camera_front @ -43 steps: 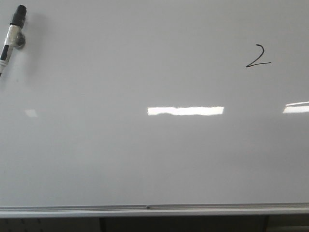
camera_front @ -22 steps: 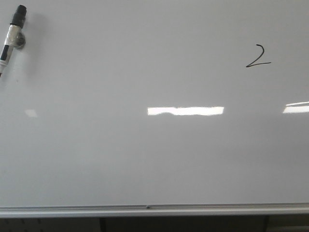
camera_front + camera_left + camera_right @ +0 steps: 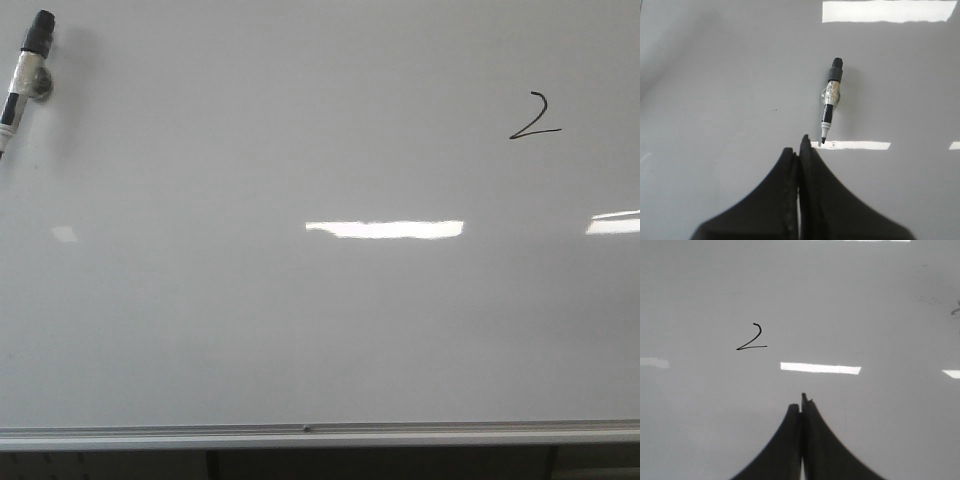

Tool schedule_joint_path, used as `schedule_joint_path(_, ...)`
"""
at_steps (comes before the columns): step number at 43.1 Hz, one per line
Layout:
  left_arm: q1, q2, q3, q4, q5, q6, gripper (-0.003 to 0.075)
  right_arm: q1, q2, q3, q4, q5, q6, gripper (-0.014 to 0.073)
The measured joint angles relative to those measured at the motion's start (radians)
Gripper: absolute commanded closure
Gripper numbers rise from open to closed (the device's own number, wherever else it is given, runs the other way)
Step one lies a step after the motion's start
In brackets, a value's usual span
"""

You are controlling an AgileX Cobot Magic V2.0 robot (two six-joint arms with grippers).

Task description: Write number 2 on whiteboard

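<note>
A thin black number 2 [image 3: 535, 116] is drawn at the upper right of the glossy whiteboard [image 3: 300, 330]; the right wrist view shows the number 2 [image 3: 752, 337] ahead of my right gripper [image 3: 800, 402], which is shut and holds nothing. A marker [image 3: 26, 66] with a black cap rests on the board at the upper left, its tip uncovered. In the left wrist view the marker [image 3: 830, 98] lies just beyond my left gripper [image 3: 798, 146], which is shut with nothing between its fingers. Neither gripper appears in the front view.
A silver rail [image 3: 320, 434] runs along the board's near edge. Bright rectangular light reflections [image 3: 385, 229] lie across the board's middle and right side.
</note>
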Motion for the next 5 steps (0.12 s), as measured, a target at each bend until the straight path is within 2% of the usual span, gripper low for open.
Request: schedule_joint_path(5,0.000,0.000,0.000,0.000,0.000,0.000,0.0741,0.000,0.000,0.000,0.000,0.000,0.000,0.0663)
